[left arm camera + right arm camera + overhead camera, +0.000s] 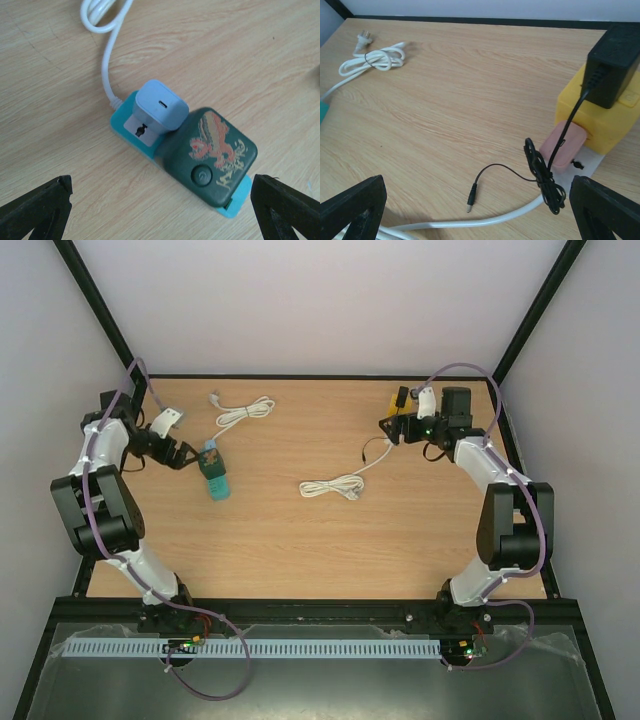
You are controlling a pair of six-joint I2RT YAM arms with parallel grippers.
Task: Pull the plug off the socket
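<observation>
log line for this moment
left gripper open over light blue plug | plug seated in teal socket | right gripper open facing yellow socket

Two sockets (pixel 121 123) (pixel 600 125), three plugs (pixel 160 107) (pixel 615 65) (pixel 565 145), two coiled white cables (pixel 245 410) (pixel 333 487) and two arms (pixel 95 502) (pixel 515 520).

Bare tabletop (pixel 300 550) left and right of the light blue plug (pixel 161 106), dark green block (pixel 210 155) crowding its near side, white cord (pixel 106 65) trailing from its far side

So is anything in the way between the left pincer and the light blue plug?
Nothing covers the light blue plug; the open left pincer has a clear way. The dark green block sits tight beside it on the teal socket strip.
</observation>
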